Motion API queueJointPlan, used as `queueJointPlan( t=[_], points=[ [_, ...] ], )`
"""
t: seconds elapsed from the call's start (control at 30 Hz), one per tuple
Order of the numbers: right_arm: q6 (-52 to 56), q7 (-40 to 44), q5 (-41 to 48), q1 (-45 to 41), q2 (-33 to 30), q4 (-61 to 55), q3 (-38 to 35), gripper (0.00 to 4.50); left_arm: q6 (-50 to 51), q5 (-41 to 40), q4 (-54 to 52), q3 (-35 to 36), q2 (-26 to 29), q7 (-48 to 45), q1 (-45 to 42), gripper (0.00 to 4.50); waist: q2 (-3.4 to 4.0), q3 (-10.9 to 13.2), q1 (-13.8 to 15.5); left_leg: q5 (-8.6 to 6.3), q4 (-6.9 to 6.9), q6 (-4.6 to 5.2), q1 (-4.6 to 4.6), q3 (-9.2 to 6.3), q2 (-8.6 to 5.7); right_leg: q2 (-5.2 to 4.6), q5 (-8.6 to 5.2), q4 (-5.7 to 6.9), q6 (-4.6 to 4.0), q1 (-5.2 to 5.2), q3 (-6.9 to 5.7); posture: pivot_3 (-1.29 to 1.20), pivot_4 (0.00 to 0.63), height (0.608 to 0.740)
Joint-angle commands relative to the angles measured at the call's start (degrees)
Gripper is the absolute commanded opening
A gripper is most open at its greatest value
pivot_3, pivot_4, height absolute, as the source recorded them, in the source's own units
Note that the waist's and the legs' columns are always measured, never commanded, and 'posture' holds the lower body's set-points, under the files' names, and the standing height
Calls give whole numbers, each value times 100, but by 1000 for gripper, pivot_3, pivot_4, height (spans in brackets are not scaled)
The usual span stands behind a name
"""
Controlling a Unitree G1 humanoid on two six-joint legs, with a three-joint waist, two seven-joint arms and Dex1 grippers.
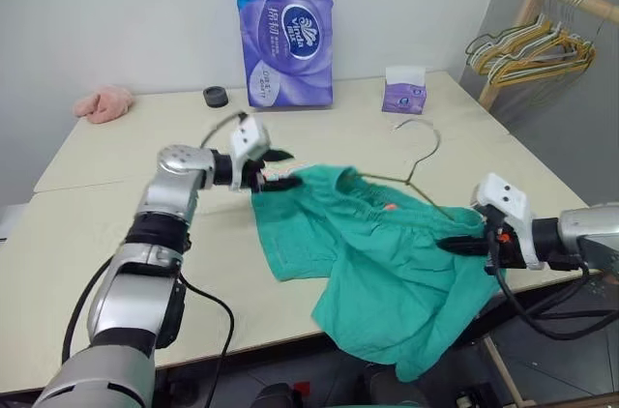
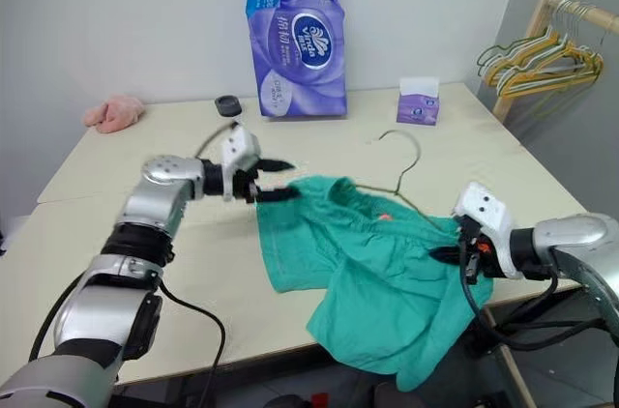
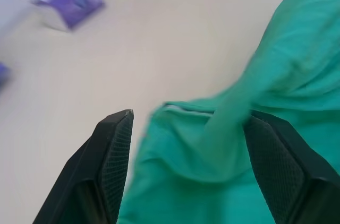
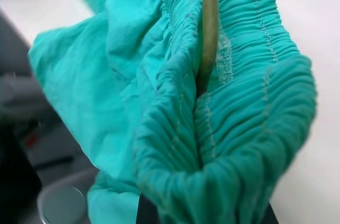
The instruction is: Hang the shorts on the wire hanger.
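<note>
The teal-green shorts (image 1: 377, 273) are held up over the table's front right part, with one leg drooping over the front edge. The wire hanger (image 1: 418, 164) is partly inside the gathered waistband, its hook sticking out toward the back. My left gripper (image 1: 287, 168) hovers open at the shorts' left edge, and the fabric (image 3: 228, 144) shows just beyond its fingers (image 3: 114, 149). At the right end of the waistband my right gripper (image 1: 462, 244) is shut on the bunched elastic (image 4: 212, 144). There the hanger's wire (image 4: 208, 27) runs into the fold.
A purple pack of tissue rolls (image 1: 285, 26), a small purple tissue box (image 1: 404, 91), a black round lid (image 1: 216, 96) and a pink cloth (image 1: 104, 103) stand along the table's back. A wooden rack with yellow and green hangers (image 1: 527, 45) is off to the right.
</note>
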Motion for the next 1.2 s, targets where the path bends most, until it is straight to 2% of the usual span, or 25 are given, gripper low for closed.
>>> queueJointPlan(
  t=[0.03,0.17,0.3,0.43,0.57,0.67,0.77,0.9,1.1,1.2],
  points=[
    [824,-459,418,279,356,-401,-1082,0,626,-370,-1263,-162,-234,-49,302,3376,12,21,10,-1,1,1,-1,-1,0,-1,0,-1,0,2,-1,-280,117,740],
    [2111,-1048,468,942,991,-797,-2412,0,1591,-622,-2720,-825,-861,116,642,3376,31,122,20,-3,3,5,5,1,0,-4,0,3,0,9,2,-326,166,740],
    [2237,-1612,1120,1577,1047,-892,-3411,0,2246,-1019,-3450,-1264,-1357,-27,579,3376,67,332,-47,-3,10,6,4,11,-2,-2,3,7,5,9,13,-364,209,740],
    [2237,-2572,2210,1850,886,-630,-4227,0,2281,-1144,-3309,-1410,-1935,162,260,3376,84,551,-216,-2,7,7,28,28,1,17,1,16,9,20,30,-384,229,740],
    [2237,-4167,3133,1625,550,182,-5123,0,2089,-1097,-2821,-1482,-2533,299,-264,3376,54,716,-374,-2,5,8,32,46,0,37,-1,12,13,23,45,-429,249,740],
    [2237,-5385,3608,1330,301,696,-5560,0,1816,-979,-2611,-1566,-2751,332,-471,3376,43,764,-464,-8,2,19,4,63,-2,56,-8,-4,25,22,68,-449,246,740],
    [2237,-6388,4068,1005,26,1171,-5793,0,1690,-990,-2527,-1609,-2874,299,-601,3376,36,791,-550,-16,-2,32,3,86,-2,60,-18,-8,40,17,92,-454,242,740],
    [2237,-7498,4023,103,-482,2011,-5883,0,1496,-968,-2263,-1569,-3223,436,-891,3376,39,813,-690,-23,-2,44,6,143,-1,66,-25,-22,94,8,149,-453,230,740],
    [2237,-8122,3750,-777,-969,2784,-5640,0,1245,-957,-2070,-1448,-3461,654,-1102,3376,38,814,-807,-35,-5,66,9,171,-1,69,-23,-47,116,8,177,-433,220,740],
    [2186,-8184,3137,-1386,-1201,3366,-5442,0,1050,-1098,-2017,-1280,-3688,787,-1247,3376,51,821,-830,-37,-7,68,12,184,-1,69,-22,-49,123,6,189,-422,211,740]
  ],
)
